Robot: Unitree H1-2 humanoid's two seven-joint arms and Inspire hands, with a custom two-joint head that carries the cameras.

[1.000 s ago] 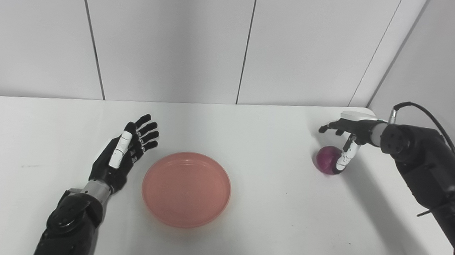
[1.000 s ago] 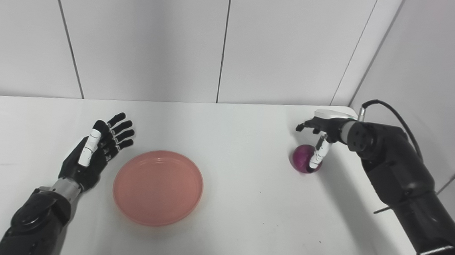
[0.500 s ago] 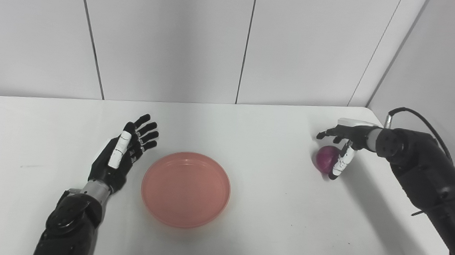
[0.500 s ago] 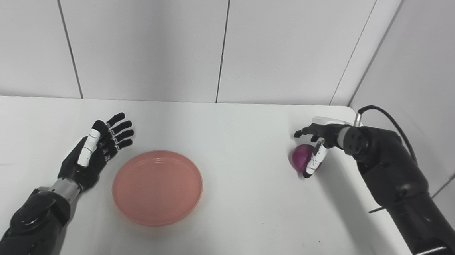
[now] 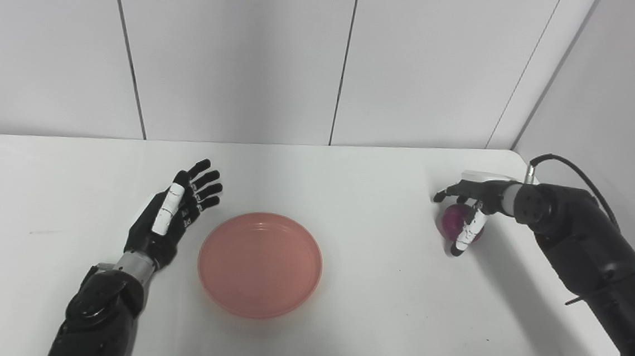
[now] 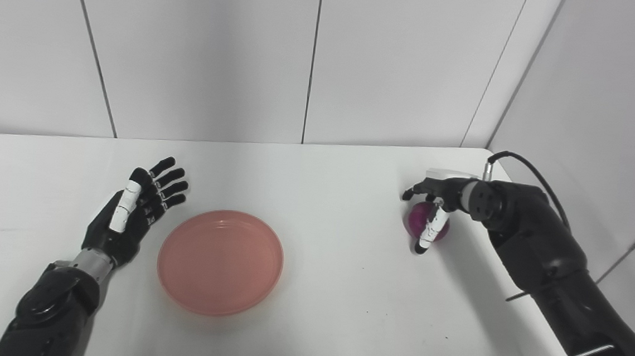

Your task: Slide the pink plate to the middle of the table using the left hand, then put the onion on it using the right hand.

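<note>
Leftmost, left hand (image 5: 172,212) lies open on the counter (image 5: 371,293), fingers spread and pointing away from the robot, holding nothing. It sits just beside the plate's left rim; contact with the rim cannot be confirmed.

Plate (image 5: 260,263): pink, shallow, empty, flat on the counter near the middle.

Onion (image 6: 426,222): purple-red, on the counter far right, well apart from the plate, close to the counter's right edge. Whether it is lifted off the surface cannot be told.

Right hand (image 5: 469,202) is over the onion, fingers curled down around it from above, the white-tipped thumb (image 5: 464,236) against its near side. Grip looks partly closed on the onion; firmness not discernible.
</note>
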